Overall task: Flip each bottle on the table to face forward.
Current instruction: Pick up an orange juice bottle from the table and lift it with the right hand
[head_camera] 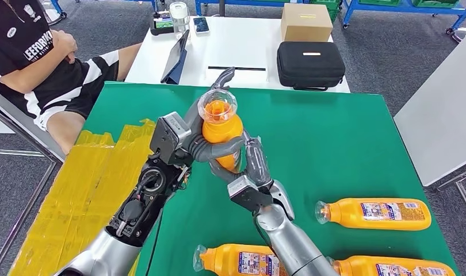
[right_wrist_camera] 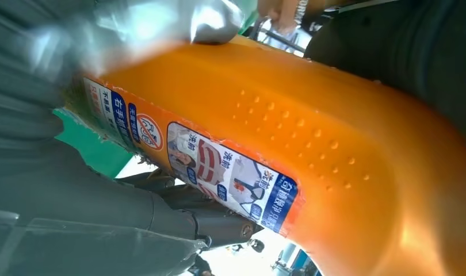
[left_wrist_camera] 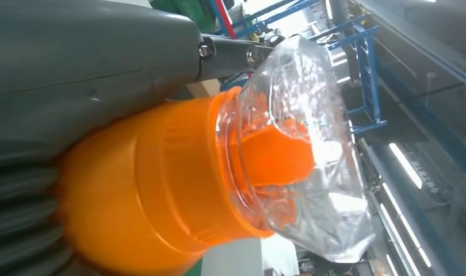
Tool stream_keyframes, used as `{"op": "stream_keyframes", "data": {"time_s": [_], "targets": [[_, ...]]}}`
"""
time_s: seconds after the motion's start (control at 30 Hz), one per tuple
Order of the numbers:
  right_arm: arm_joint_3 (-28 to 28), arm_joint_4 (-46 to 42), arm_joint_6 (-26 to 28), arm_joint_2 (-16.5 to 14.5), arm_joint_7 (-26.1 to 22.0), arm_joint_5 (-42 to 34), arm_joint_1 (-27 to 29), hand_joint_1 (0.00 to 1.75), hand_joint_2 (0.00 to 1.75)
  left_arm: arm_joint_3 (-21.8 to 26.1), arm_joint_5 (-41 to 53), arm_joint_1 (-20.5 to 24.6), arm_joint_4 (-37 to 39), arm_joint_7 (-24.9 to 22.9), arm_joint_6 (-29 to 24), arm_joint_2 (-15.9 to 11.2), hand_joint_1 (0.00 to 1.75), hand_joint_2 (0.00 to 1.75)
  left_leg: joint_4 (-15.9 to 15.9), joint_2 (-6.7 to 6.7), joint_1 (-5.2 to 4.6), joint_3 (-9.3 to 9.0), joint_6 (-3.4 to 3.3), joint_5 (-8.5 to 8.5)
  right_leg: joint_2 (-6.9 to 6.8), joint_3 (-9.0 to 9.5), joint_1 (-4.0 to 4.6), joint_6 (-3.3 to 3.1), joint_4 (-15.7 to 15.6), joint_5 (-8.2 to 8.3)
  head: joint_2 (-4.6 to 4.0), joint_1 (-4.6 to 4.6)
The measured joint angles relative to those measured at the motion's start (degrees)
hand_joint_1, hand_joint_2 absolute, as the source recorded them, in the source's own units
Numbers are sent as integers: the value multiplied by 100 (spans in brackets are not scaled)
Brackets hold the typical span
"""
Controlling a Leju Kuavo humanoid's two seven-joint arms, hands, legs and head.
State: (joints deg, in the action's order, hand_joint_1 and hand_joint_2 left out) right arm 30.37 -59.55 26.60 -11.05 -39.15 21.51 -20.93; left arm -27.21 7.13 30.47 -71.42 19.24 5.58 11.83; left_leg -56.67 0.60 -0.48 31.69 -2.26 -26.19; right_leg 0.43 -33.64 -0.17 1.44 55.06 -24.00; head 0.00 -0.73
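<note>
Orange bottle [head_camera: 221, 129] is up off the green table [head_camera: 334, 149], held over its middle between both hands: left robot hand [head_camera: 203, 137] wraps the body just below the shoulder, right robot hand [head_camera: 249, 163] grips the lower body from the other side. Long axis roughly upright, clear cap [head_camera: 217, 105] on top and tilted toward the head camera; right wrist view shows a printed label [right_wrist_camera: 213, 167] on one flat face. Judgement: rigid plastic shell, smooth and probably a bit slippery, looks full so moderately heavy. Best hold is the mid-body with the moulded dimples [right_wrist_camera: 300, 138], not the thin clear cap, which looks crushable. Three more bottles lie flat near the front edge, e.g. one [head_camera: 373, 214] with its cap pointing to the robot's left.
</note>
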Motion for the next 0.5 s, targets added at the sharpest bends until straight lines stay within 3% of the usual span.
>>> {"op": "stream_keyframes", "data": {"time_s": [0.5], "targets": [[386,-244,98,271,260,-103,64,175,175,138,-86,344,959,251,-10,83,4,175,0,3,0,6,0,0,-1,-1,-5,0,1,1,0,1]]}}
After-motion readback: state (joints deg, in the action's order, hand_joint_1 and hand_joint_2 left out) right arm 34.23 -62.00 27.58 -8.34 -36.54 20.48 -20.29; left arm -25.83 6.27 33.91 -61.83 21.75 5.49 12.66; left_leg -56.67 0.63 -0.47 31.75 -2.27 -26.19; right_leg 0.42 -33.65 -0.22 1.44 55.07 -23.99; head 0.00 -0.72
